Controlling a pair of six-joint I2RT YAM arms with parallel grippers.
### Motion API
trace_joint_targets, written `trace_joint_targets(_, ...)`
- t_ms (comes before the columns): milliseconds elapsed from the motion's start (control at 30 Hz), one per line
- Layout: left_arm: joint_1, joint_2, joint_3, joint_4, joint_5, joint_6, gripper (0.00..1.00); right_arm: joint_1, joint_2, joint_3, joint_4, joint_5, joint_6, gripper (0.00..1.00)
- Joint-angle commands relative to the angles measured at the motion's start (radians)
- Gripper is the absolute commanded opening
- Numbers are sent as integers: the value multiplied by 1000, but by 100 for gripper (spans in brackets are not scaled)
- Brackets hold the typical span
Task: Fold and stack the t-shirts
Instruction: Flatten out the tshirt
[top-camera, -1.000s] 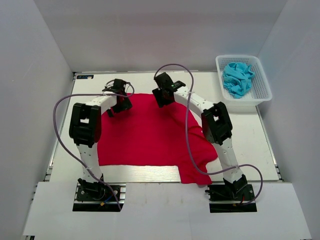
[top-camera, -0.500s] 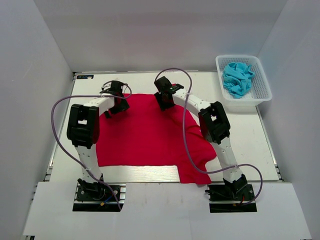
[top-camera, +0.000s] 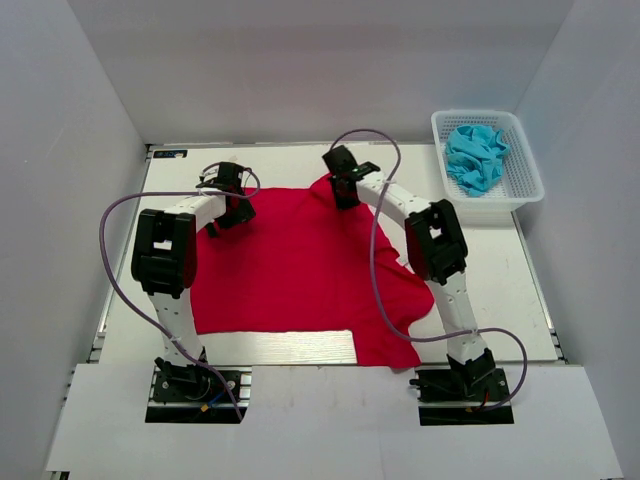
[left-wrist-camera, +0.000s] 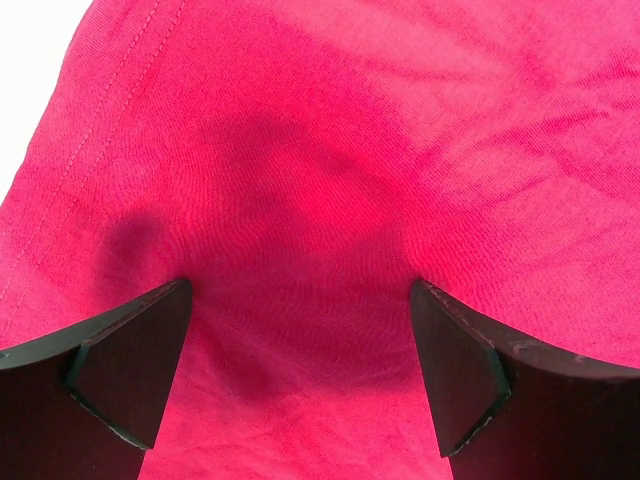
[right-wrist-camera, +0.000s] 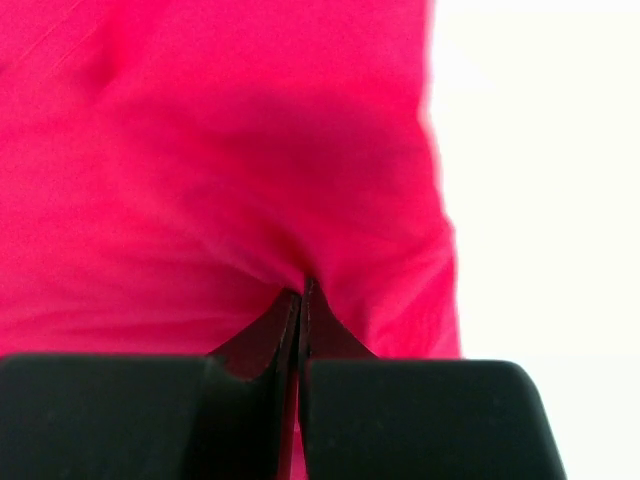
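- Top view: a red shirt (top-camera: 290, 270) lies spread across the middle of a white table (top-camera: 490, 290), and its near right corner reaches the table's near edge.
- The left hand (top-camera: 218, 218) is over the shirt's far left corner.
- The right hand (top-camera: 344, 196) is at the shirt's far edge, where the cloth rises into a small peak.
- A white mesh basket (top-camera: 492, 208) sits at the far right corner of the table, well apart from the red shirt. A crumpled blue shirt (top-camera: 475, 155) lies inside it.
- Left wrist view: the two dark fingers (left-wrist-camera: 130, 370) stand wide apart, with red cloth filling the gap between them. A stitched hem runs along the upper left.
- Right wrist view: the fingers (right-wrist-camera: 250, 350) are pressed together and pinch a small fold of the red cloth at their tips. The cloth bunches around the pinch, with bare white table to the right.
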Motion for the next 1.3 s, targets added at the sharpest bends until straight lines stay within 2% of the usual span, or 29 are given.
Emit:
trace_joint_targets(0,14,3,-26,-31,2,21,100,-81,-89,6,28,-29,48,0)
trace_joint_targets(267,14,70,41,-41,2,57,100,-222,-101,9,37,-218,-158,0)
trace_joint_targets(367,14,81,55,-41,11,67,100,-282,-83,38,34,-154,-147,0)
trace_joint_targets(400,14,81,55,-41,11,77,100,-291,-74,50,25,-70,-140,0)
trace_joint_targets(433,14,81,55,-32,21,77,100,-325,-68,63,17,-48,-137,0)
trace_joint_targets(467,14,81,55,-32,21,77,100,-337,-37,111,2,-27,-130,2)
trace_joint_targets(500,14,81,55,-23,21,96,100,-347,-23,133,-22,31,-120,15)
trace_joint_targets(567,14,71,55,-23,31,97,100,-377,26,238,-94,52,-77,32)
trace_joint_targets(633,14,60,55,-23,42,109,100,-380,31,261,-113,0,-81,52)
trace_joint_targets(667,14,60,55,-14,42,109,100,-379,-4,250,-113,-63,-89,54)
trace_joint_targets(700,14,51,55,-14,54,121,100,-374,-26,206,-84,-97,-92,56)
trace_joint_targets(733,14,51,55,-14,65,121,100,-359,-47,139,-64,-229,-115,56)
trace_joint_targets(767,14,51,55,-14,65,121,100,-353,-119,106,-23,-261,-126,58)
trace_joint_targets(833,5,51,64,-14,74,121,100,-316,-161,-20,66,-360,-174,58)
trace_joint_targets(900,5,51,64,-24,74,121,100,-290,-213,-70,86,-367,-236,61)
trace_joint_targets(1000,5,41,64,-24,74,130,100,-214,-178,-52,68,-340,-290,62)
trace_joint_targets(1233,5,32,55,-24,93,130,100,-172,-19,102,7,-217,-196,64)
trace_joint_targets(1267,5,32,55,-24,93,130,100,-170,-3,112,13,-153,-169,64)
